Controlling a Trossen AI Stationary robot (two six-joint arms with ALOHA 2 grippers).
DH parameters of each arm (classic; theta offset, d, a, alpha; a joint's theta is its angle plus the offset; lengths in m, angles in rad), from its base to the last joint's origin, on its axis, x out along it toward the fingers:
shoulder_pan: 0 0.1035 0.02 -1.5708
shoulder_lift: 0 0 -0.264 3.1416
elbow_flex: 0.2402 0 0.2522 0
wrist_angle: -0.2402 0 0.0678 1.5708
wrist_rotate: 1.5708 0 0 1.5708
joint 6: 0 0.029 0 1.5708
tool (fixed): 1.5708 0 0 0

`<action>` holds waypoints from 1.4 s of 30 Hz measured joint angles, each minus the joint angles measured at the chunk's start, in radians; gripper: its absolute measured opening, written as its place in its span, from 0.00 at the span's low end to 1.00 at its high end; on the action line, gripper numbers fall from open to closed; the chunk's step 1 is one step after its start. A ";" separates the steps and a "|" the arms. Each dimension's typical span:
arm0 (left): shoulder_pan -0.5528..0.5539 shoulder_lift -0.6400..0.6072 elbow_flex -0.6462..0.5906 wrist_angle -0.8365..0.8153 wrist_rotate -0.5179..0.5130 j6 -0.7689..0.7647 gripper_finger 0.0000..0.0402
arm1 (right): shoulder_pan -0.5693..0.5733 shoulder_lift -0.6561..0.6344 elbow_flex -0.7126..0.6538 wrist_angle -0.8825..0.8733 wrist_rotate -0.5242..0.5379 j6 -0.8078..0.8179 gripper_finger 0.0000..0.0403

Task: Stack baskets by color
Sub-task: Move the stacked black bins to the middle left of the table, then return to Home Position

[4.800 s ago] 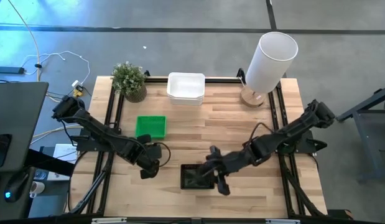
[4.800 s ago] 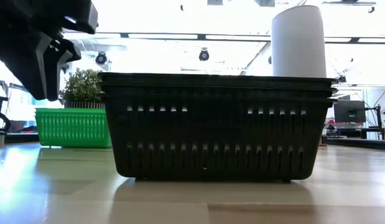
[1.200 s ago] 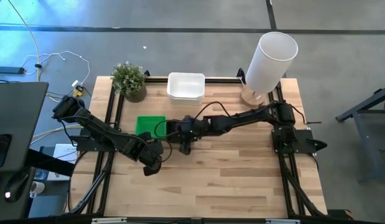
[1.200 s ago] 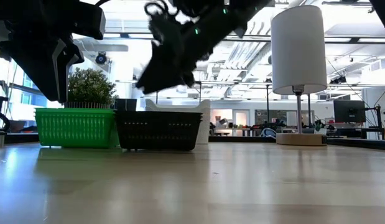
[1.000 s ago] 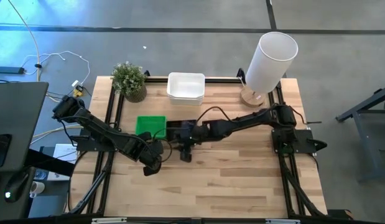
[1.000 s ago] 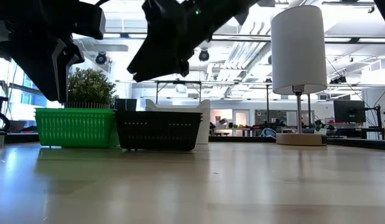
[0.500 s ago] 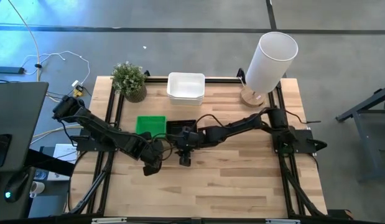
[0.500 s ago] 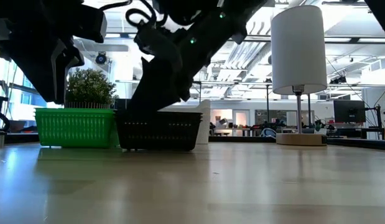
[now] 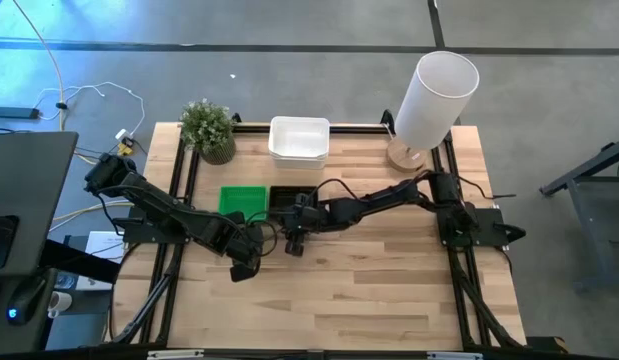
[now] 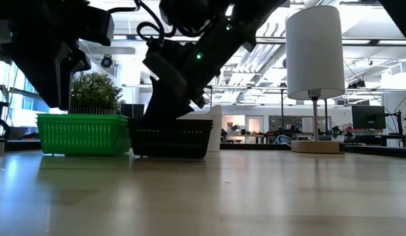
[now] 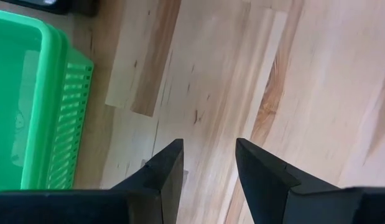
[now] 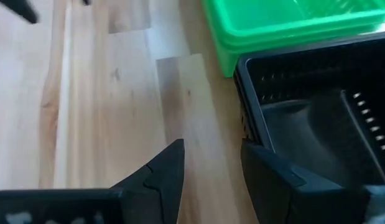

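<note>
A stack of black baskets [image 10: 180,137] stands on the table right of the green baskets [image 9: 242,203], its bottom on the wood. The white baskets [image 9: 299,140] sit at the far edge. My right gripper [image 12: 208,165] is open and low over the table, at the black stack's near left corner. In the high view the right arm covers most of that stack [image 9: 281,192]. My left gripper [image 11: 208,162] hangs open above bare wood, just near of the green baskets [image 11: 37,112], with nothing between its fingers. My right gripper has the outer side of one finger [image 12: 273,177] against the black stack's near left corner [image 12: 245,121]. The other finger is over bare wood. The fingers slant down from the table's right and near side. The stack stands flat on the table.
A potted plant [image 9: 207,128] stands at the far left corner. A tall white cylinder [image 9: 434,95] on a wooden foot stands at the far right. The near half of the table [image 9: 389,290] is bare wood.
My right gripper has sunk toward the table in front of the black stack and tipped further down, staying open. The stack's left end has slid a little toward the table's right, so more of the green baskets shows in the low view.
</note>
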 joint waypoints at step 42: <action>0.104 -0.188 -0.292 0.710 0.196 0.402 0.33 | 0.012 -0.772 -0.464 -0.141 0.166 -0.159 0.36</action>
